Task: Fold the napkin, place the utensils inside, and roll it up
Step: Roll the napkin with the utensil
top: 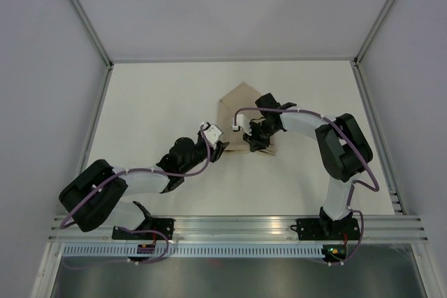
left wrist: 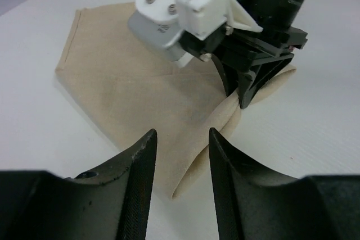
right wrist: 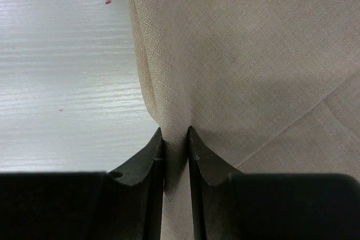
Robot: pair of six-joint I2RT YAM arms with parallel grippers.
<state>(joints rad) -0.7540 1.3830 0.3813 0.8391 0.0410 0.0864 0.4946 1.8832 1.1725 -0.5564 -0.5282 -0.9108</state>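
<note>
From the top view, the soft, matte beige-tan cloth napkin (top: 241, 106), folded down to a blunt pointed shape, lies on the pale white worktop (top: 160, 102) just beyond both tools. The left end effector (top: 218, 147) sits at its near-left edge and the right end effector (top: 255, 144) at its near-right edge, the two close together. In the left wrist view, my left end effector (left wrist: 180, 158) stands partly open, its textured black fingers (left wrist: 143, 167) apart. The napkin's rounded, doubled edge runs between and below them, and I see nothing clamped. Ahead and to its right, the right end effector (left wrist: 246, 96) pinches a puckered tuck of cloth. In the right wrist view, the right end effector (right wrist: 175, 141) is nearly closed on a thin raised ridge of the woven fabric, with flat layers and a diagonal crease spreading beyond it to the right. The dark stick-like utensils show in no view, so I cannot tell whether they are wrapped inside. My worry is that the cloth is limp and the pinch holds only a small ridge. A pull could slip it free or drag the fold askew, and a left grip on one layer alone would loosen the roll.
</note>
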